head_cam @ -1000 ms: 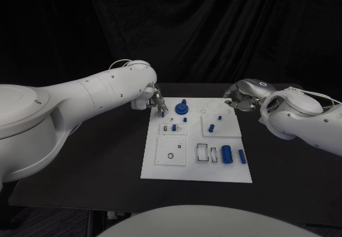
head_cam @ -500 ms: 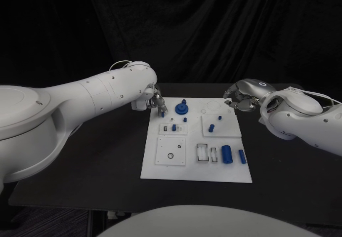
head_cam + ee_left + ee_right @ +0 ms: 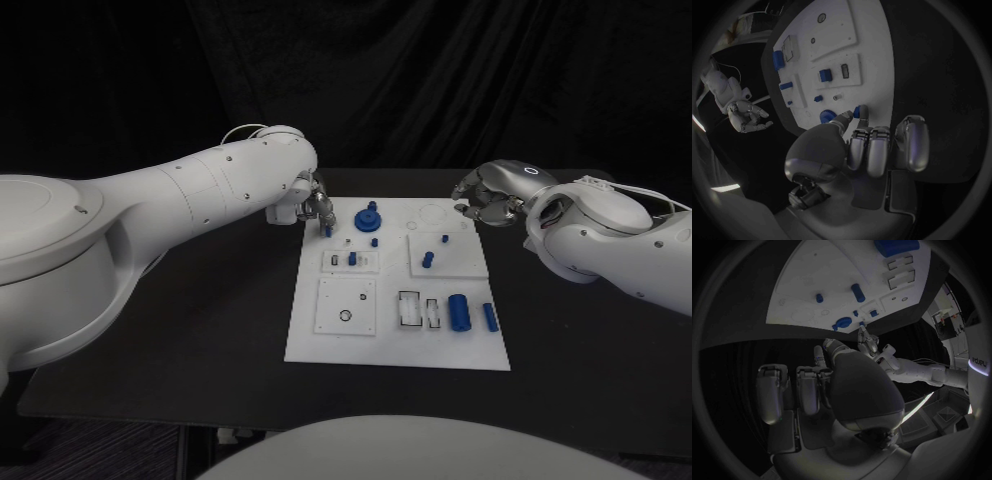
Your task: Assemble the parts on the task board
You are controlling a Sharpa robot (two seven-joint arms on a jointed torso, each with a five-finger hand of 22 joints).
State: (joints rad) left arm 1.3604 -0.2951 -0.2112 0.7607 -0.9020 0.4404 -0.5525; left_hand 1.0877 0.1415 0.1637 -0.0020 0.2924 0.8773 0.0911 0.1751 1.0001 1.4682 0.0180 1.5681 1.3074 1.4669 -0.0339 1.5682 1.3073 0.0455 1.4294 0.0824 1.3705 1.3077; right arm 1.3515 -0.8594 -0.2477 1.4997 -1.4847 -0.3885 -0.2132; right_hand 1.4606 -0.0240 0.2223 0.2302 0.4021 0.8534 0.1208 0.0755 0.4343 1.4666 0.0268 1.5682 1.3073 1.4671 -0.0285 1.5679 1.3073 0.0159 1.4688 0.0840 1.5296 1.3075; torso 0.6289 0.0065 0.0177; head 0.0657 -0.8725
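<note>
- The board is a white plate lying flat in the middle of the black table, between the two arms.
- On the board there are blue parts: a round knob near the far edge, a small peg just in front of the knob, a short peg on the square plate at the far right part of the board, and a big cylinder with a thinner pin beside it at the near right part of the board.
- The left arm reaches over the table to the far left corner of the board, and the left hand points down at that corner.
- In the left wrist view, the thumb and one finger of the left hand pinch a small blue part right at the board's edge; the other fingers are curled together side by side over the table.
- Whether this small part touches the board or is lifted a little, I cannot tell.
- The right hand is off the board, just beside its far right corner, above the table, with the forearm bent back toward the right.
- The fingers of the right hand are curled in toward the palm, close together, and nothing is seen between them.
</note>
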